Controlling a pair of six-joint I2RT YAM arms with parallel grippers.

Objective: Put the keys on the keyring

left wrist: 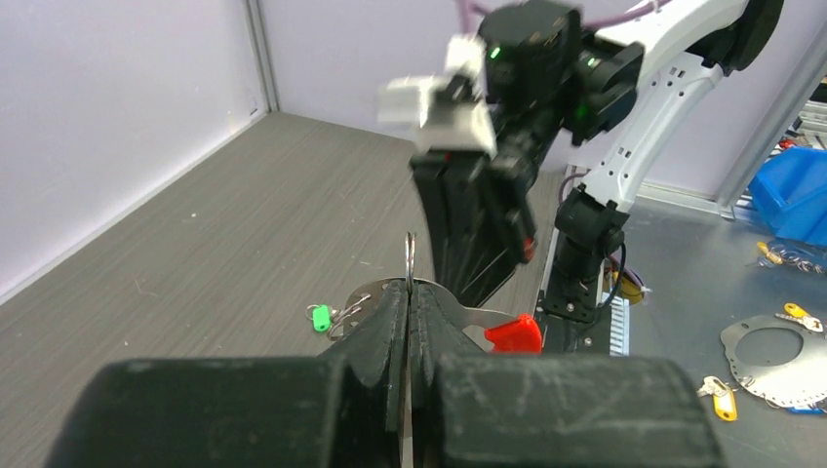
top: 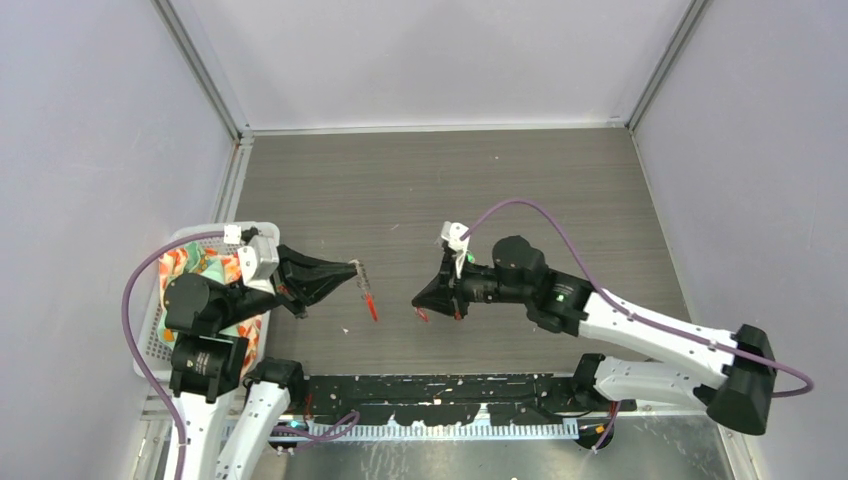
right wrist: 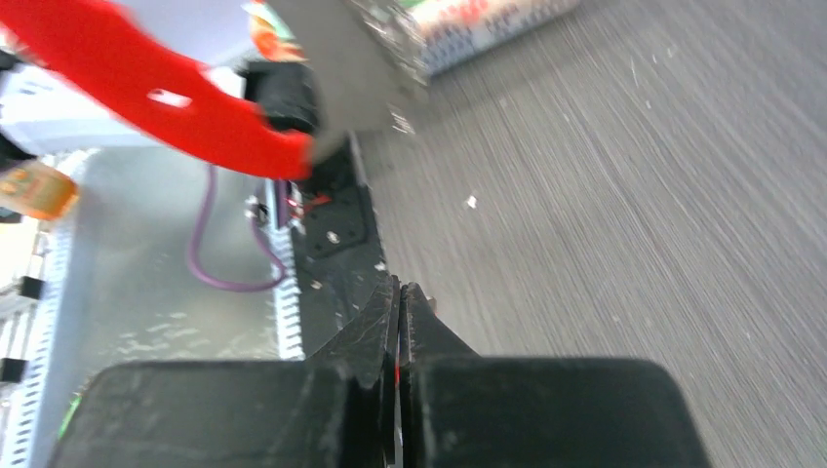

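Observation:
My left gripper (top: pixel 355 268) is shut on the keyring (left wrist: pixel 411 255), a thin silver loop held edge-on above the table. Its red strip (top: pixel 369 300) hangs down from the fingers and shows in the left wrist view (left wrist: pixel 514 333) and, blurred, in the right wrist view (right wrist: pixel 146 88). The green-headed key (left wrist: pixel 320 318) shows just left of my left fingers; I cannot tell whether it lies on the table or hangs. My right gripper (top: pixel 420 300) faces the left one a short way apart. It is shut on the red-tagged key (top: pixel 423 315), which shows only as a red sliver (right wrist: pixel 398 370) between the fingers.
A white basket (top: pixel 165 300) with colourful cloth stands at the left edge behind my left arm. A black rail (top: pixel 450 390) runs along the near edge. Off the table to the right are a blue bin (left wrist: pixel 795 200) and spare keys (left wrist: pixel 722 395).

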